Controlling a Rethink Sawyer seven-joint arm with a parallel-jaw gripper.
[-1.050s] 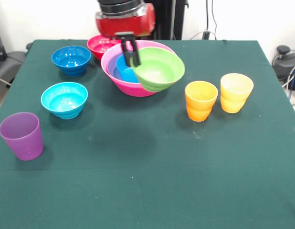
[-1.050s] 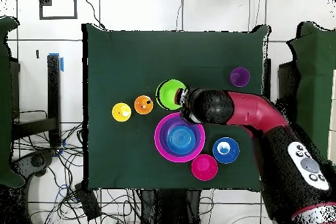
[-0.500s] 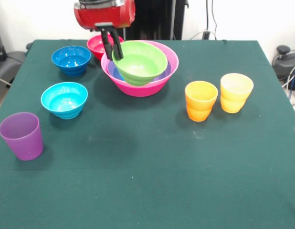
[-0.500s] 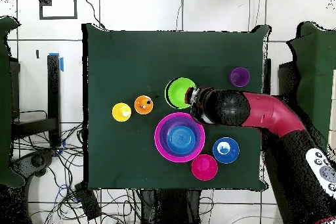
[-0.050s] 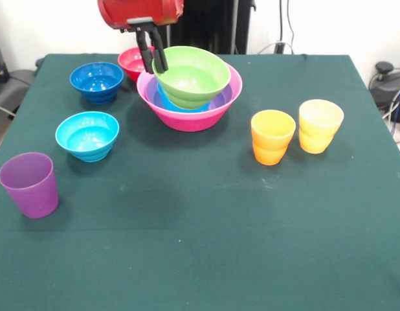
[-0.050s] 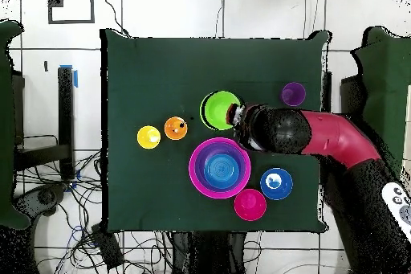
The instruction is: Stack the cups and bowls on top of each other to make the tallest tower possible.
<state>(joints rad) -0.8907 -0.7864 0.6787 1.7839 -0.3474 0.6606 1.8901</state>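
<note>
Lime green bowl [image 5: 191, 76] was held by its rim, jaws of the gripper [image 5: 152, 55] clenched on it, raised in front of the tower [image 5: 189, 97] of hot-pink, purple and blue bowls. Orange cup [image 5: 272, 137] and yellow cup [image 5: 320, 125] stood side by side on the worktop [image 5: 206, 220]; purple cup [image 5: 30, 184] well apart.
</note>
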